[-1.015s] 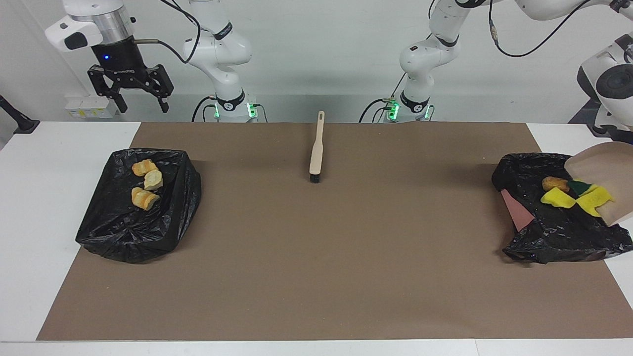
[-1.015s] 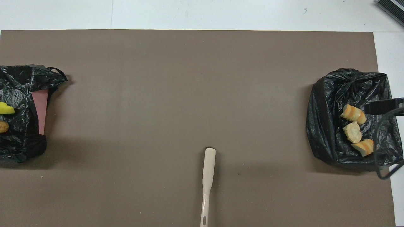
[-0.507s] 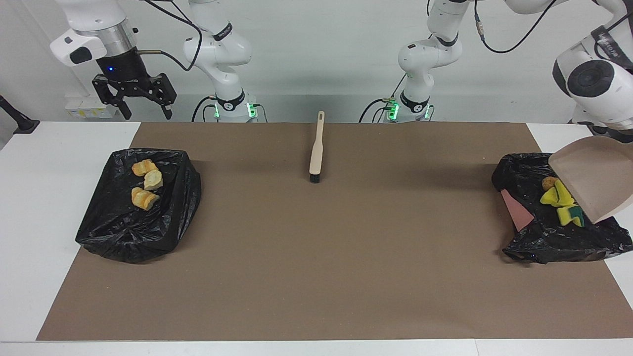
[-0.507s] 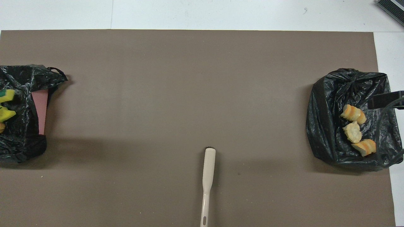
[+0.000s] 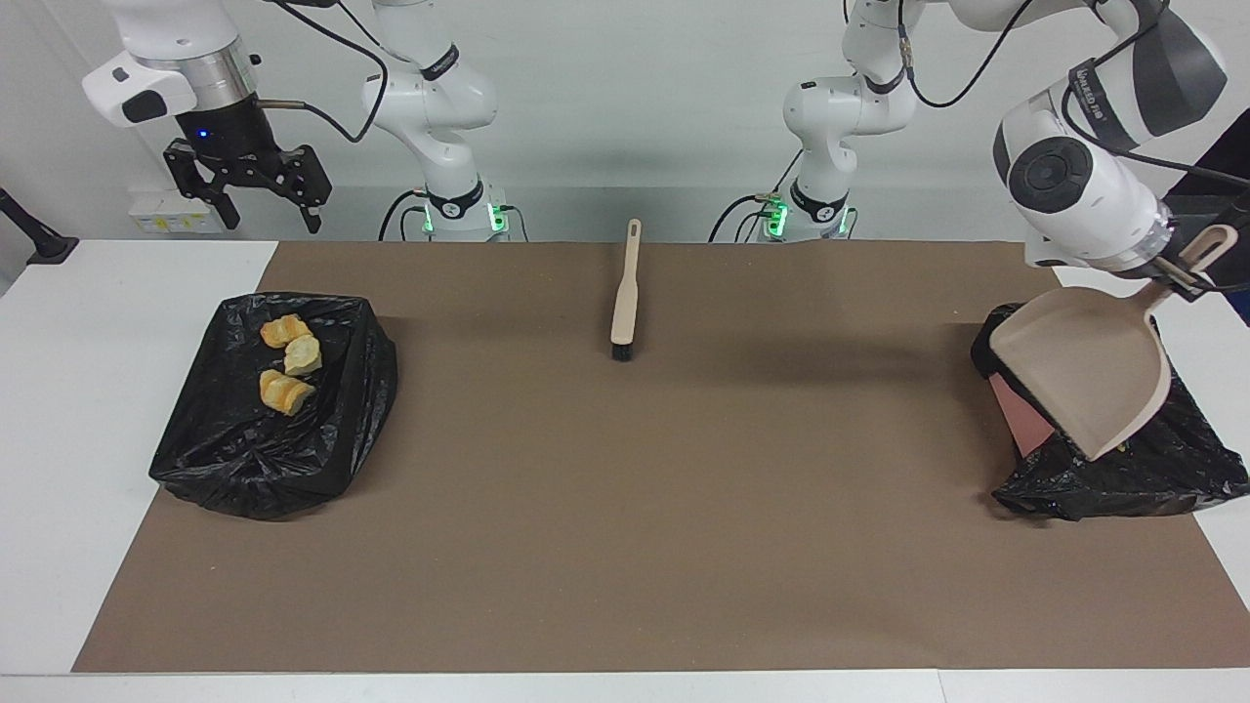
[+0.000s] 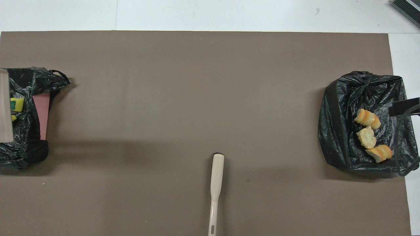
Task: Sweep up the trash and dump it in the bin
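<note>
left gripper [image 5: 1177, 256]: clamped on the dustpan's handle, up in the air over the bin at the left arm's end of the table; the fingers themselves are mostly hidden by the wrist.
dustpan [image 5: 1079, 376]: beige, tipped steeply so its open mouth points down into the bin below; its handle rises toward the left arm's wrist. in the overhead view only a pale strip of it shows at the picture's edge.
bin at the left arm's end [image 5: 1123, 474]: a black bag-lined bin at that end of the brown mat, a pink patch of its wall showing through the liner.
sponge scraps [image 6: 16, 104]: yellow with green backing, lying inside that bin just beside the dustpan's lip — seen only from overhead; the dustpan hides them in the facing view.
right gripper [image 5: 262, 203]: fingers spread wide, holding nothing, raised over the table's edge nearest the robots at the right arm's end; this arm waits.
bin at the right arm's end [image 5: 195, 459]: a second black-lined bin on the mat's edge at that end.
bread lumps [image 5: 288, 356]: three tan-orange pieces in that bin, close together.
brush [image 5: 625, 293]: lies flat on the mat midway along the edge nearest the robots — bristles toward the mat's middle, untouched.
mat [image 5: 625, 527]: brown, covering most of the white table.
</note>
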Robot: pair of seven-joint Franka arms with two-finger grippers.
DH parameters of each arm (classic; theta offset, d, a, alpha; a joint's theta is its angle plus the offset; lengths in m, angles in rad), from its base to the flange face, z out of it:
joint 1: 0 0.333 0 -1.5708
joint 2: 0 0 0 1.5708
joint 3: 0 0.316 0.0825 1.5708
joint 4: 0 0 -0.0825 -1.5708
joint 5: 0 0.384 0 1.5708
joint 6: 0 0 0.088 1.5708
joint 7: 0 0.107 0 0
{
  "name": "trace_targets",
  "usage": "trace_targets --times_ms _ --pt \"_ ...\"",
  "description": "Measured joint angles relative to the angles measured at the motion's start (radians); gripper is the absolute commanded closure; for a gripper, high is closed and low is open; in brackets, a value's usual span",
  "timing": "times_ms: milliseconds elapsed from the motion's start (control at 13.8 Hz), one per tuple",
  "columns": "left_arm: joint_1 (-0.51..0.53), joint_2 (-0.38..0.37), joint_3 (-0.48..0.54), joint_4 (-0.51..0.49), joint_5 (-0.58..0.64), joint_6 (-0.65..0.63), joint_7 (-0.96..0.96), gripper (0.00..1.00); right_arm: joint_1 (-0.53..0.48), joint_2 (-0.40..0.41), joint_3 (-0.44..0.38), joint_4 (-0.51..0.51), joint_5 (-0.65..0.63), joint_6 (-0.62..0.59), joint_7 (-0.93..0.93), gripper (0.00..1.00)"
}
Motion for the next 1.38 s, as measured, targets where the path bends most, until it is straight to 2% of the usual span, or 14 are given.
trace_targets --times_ms 362,870,1015,1377 --pt "-0.055 -0.005 -0.001 0.000 -0.272 -0.054 -0.271 1.00 0.000 0.000 0.002 0.000 0.001 -0.004 0.000 0.00" --pt "-0.136 -0.015 -0.005 0.000 -0.722 -0.025 -0.709 1.00 0.005 0.000 0.009 0.000 0.001 -0.004 0.000 0.00" --pt "-0.180 -0.016 -0.007 -0.001 -0.801 0.007 -0.832 1.00 0.005 0.000 0.009 0.000 0.001 -0.004 0.000 0.00" --pt "-0.338 -0.001 -0.009 -0.011 -0.905 0.105 -1.029 1.00 0.005 0.000 0.009 0.000 0.001 -0.004 0.000 0.00"
